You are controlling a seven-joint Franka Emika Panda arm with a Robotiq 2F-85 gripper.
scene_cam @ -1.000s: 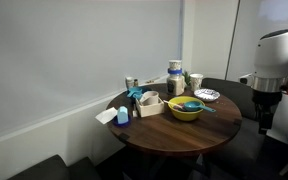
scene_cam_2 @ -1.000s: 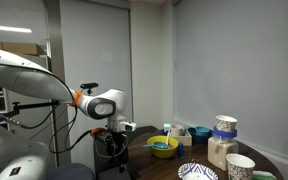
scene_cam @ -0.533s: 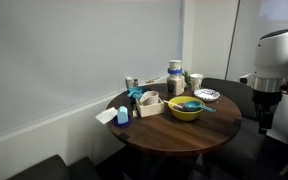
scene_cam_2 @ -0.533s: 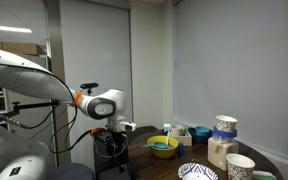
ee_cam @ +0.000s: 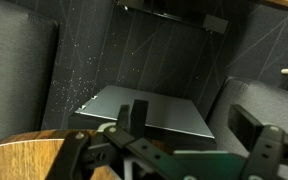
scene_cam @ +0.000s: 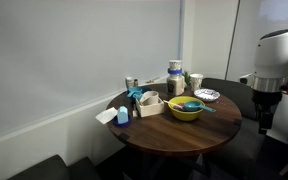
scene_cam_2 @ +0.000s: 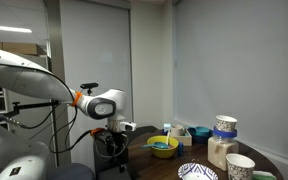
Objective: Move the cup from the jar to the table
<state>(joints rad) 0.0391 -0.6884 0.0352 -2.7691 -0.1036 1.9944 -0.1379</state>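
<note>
Nothing differs from the frames of a second ago: arm, tableware and counter (scene_cam: 184,136) stand as they did, so the reach is not yet begun. In both exterior views the cup (scene_cam: 174,65) sits on top of the jar (scene_cam: 174,83), in the first at the far side of the counter, behind the yellow bowl (scene_cam: 185,109). A closer exterior view shows the cup (scene_cam_2: 224,124) as a pale cap about as wide as the jar (scene_cam_2: 222,150), with a white mug (scene_cam_2: 240,166) near it. The end effector (scene_cam: 265,122) hangs off the right rim of the counter, well apart from the jar. The wrist view shows it (ee_cam: 192,125) with its fingers (ee_cam: 134,114) spread wide and nothing between them; only a corner of the wooden counter (ee_cam: 14,160) enters that view, and the cup does not.

Step in hand, as judged: approach. A good approach rises above the bowl and mug, then descends onto the cup from directly overhead with the fingers astride its rim. The jar is tall and narrow, so a sideways push likely topples it; the cup is best lifted straight up until clear of the jar. Bare wood at the near side of the counter offers a place to set it down.
</note>
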